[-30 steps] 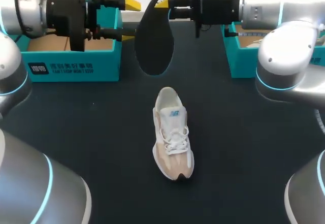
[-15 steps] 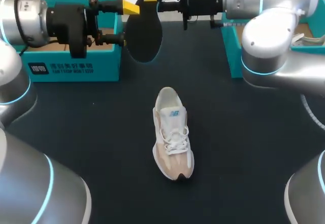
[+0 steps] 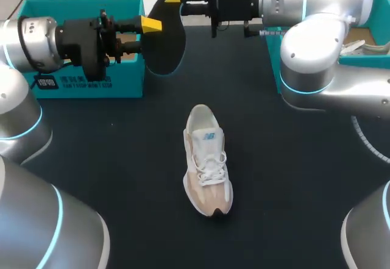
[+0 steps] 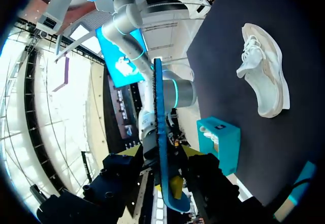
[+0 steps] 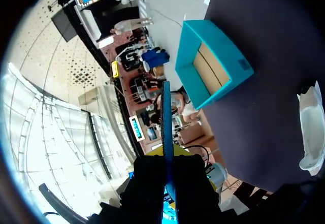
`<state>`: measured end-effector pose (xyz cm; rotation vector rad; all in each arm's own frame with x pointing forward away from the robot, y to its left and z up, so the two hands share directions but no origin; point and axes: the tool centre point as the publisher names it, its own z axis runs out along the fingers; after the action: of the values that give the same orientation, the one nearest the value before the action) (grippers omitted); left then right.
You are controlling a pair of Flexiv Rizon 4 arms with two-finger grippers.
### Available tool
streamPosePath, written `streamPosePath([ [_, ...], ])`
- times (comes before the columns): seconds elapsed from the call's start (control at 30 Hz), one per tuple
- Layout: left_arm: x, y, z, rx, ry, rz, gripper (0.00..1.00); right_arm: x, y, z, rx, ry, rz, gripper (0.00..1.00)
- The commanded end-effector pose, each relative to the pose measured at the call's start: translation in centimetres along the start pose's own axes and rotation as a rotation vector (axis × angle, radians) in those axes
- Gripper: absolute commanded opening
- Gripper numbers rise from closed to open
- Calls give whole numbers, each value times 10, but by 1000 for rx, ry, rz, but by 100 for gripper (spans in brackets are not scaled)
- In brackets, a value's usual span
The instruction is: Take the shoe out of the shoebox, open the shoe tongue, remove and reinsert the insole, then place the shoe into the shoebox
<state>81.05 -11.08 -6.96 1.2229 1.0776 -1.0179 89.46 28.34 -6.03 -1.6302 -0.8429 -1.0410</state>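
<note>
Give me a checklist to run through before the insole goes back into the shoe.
1. Right gripper shut on insole: ok.
2. Left gripper also gripping the insole: not yet, still closing.
3. Shoe upright, opening facing up: ok.
4. Insole lined up over the shoe: not ok, it hangs in the air by the left shoebox, well away from the shoe.
5. Tongue pulled open enough: cannot tell.
</note>
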Motion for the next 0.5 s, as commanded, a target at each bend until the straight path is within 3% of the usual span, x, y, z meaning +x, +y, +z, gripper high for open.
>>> streamPosePath([
  [0.03,1,2,2,1,-4,1,36,-3,-2,2,-5,10,3,0],
  [0.13,2,4,4,1,-7,2,27,-3,-3,2,-3,11,1,0],
  [0.23,4,6,7,2,-1,2,0,-4,-4,1,-1,19,2,0],
  [0.43,5,6,9,9,-6,0,0,-7,-5,-6,-1,28,-19,0],
  [0.5,6,6,7,5,-17,-6,0,-6,-7,-7,40,45,-63,0],
])
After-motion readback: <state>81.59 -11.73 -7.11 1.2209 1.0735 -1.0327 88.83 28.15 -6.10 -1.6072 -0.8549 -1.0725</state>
